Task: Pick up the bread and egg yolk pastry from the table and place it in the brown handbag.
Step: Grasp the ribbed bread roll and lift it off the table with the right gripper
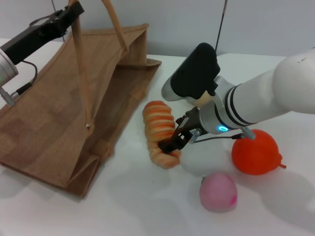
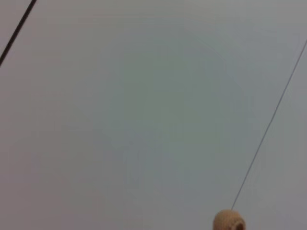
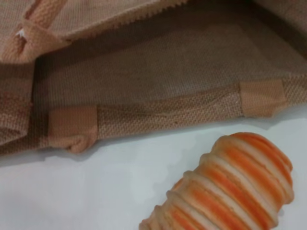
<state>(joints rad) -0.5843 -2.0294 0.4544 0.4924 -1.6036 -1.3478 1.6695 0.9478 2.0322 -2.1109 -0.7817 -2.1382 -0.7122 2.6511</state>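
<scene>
Right gripper: I have it low over the near end of the bread; its dark fingers sit at that end, touching or nearly so. I cannot tell how far they are parted or whether they have closed on the loaf, since the wrist blocks the contact.

Bread, position: it lies on the white table, just beside the bag's open mouth and apart from the fabric.

Bread, axis: the long axis runs from the near end under my fingers away toward the far end, roughly along the bag's edge. In my judgement a grasp across the ribs, not along them, suits this layout.

Nearer arm: the right; the loaf is on its side of the bag.

Left gripper: raised at the far left, at a loop handle of the brown handbag, apparently holding the mouth up; the finger state is not visible to me.

Egg yolk pastry: a pale, matte round bun on the table, directly under the right wrist, between bread and orange fruit.

Materials: the bread is ribbed with orange and cream bands; the handbag is coarse tan jute; a smooth pink ball lies nearest.

Stage: neither item is bagged yet.
</scene>
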